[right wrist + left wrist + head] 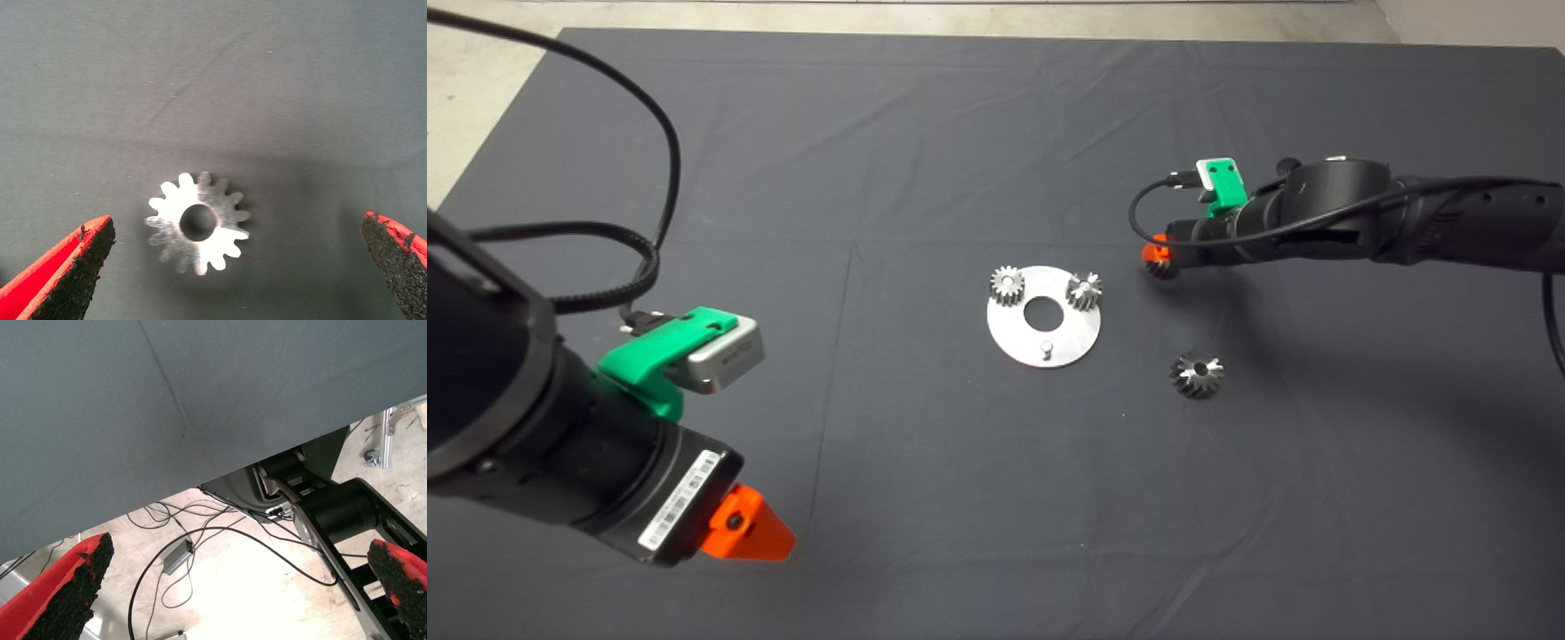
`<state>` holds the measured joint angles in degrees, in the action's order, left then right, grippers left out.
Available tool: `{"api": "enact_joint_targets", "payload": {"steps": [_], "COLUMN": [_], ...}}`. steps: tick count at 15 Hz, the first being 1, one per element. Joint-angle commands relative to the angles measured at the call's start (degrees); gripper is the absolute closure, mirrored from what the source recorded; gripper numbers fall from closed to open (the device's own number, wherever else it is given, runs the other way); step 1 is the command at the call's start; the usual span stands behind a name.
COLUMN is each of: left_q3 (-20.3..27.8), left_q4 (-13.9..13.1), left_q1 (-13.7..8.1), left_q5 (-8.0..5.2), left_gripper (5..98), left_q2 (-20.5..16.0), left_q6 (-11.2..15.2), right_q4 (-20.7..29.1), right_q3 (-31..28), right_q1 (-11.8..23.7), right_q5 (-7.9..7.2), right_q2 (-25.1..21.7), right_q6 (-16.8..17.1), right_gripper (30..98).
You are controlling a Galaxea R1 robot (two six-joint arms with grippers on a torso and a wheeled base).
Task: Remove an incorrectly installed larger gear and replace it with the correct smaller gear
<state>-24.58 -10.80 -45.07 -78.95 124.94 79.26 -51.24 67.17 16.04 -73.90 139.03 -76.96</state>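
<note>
While the larger gear lies flat on the mat just right of the round plate, the head view shows the right end effector low over the smaller gear, beyond the plate's right edge — its arm reaching in level from the right. The plate's near pin stands bare. The left end effector waits at lower left. In the left wrist view its fingers are spread over the bench edge. The right wrist view puts the smaller gear flat, hole up, between wide-spread fingers — straight below
</note>
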Motion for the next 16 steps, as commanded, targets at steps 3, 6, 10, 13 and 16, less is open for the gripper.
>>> {"api": "enact_joint_targets", "payload": {"steps": [3, 6, 10, 13, 16], "left_q3": [0.6, 0.6, 0.6, 0.6, 0.6], "left_q4": [0.2, 0.2, 0.2, 0.2, 0.2], "left_q1": [-0.5, -0.5, -0.5, -0.5, -0.5], "left_q5": [0.02, 0.02, 0.02, 0.02, 0.02], "left_gripper": [5.8, 5.8, 5.8, 5.8, 5.8], "left_q2": [0.0, 0.0, 0.0, 0.0, -0.1], "left_q6": [0.3, 0.2, 0.2, 0.2, 0.2], "right_q4": [-1.4, -1.4, -1.4, -1.5, -1.5], "right_q3": [0.0, 0.5, 0.8, 1.0, 1.1], "right_q1": [0.7, 0.7, 0.6, 0.6, 0.2], "right_q5": [0.31, 0.33, 0.33, 0.33, 0.33], "right_q2": [-0.2, 0.1, 0.1, 0.2, 0.2], "right_q6": [-0.2, 0.0, 0.0, 0.1, 0.1], "right_gripper": [30.8, 30.8, 30.8, 30.8, 30.8]}}
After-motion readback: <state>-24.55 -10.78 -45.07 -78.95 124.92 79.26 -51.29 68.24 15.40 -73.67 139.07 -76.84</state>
